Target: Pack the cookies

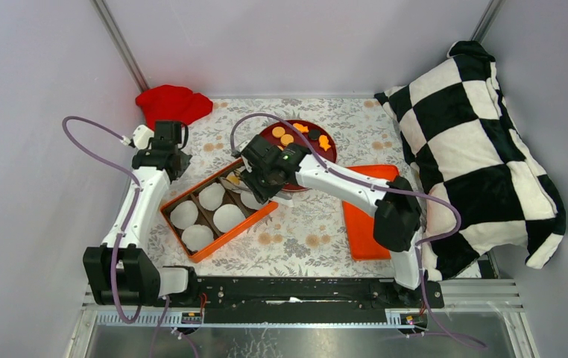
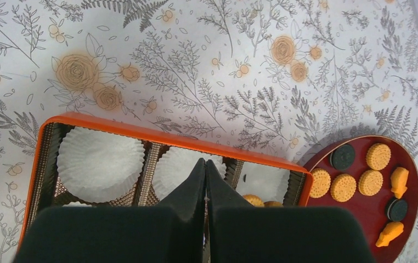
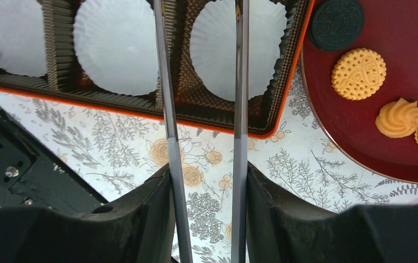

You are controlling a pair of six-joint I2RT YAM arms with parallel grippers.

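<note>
Several round orange-yellow cookies [image 1: 287, 139] [image 2: 343, 187] [image 3: 359, 73] lie on a dark red plate [image 1: 334, 154] [image 2: 360, 219] [image 3: 360, 129]. Two more cookies [image 2: 253, 200] sit in the end compartment of the orange box [image 1: 220, 244] [image 2: 168, 137] [image 3: 113, 106], which has white paper liners [image 2: 100, 161]. My right gripper [image 1: 260, 177] [image 3: 207, 175] is shut on metal tongs [image 3: 165, 82]. The tongs' two arms reach out over the box, spread apart; their tips are out of view. My left gripper [image 1: 177, 165] [image 2: 205, 164] hangs beside the box, shut and empty.
Dark sandwich cookies [image 2: 342, 156] and piped orange pieces [image 3: 399, 118] share the plate. An orange lid [image 1: 367, 224] lies right of the box, a checked pillow [image 1: 482, 149] beyond it. A red cloth [image 1: 173, 103] sits at the back left.
</note>
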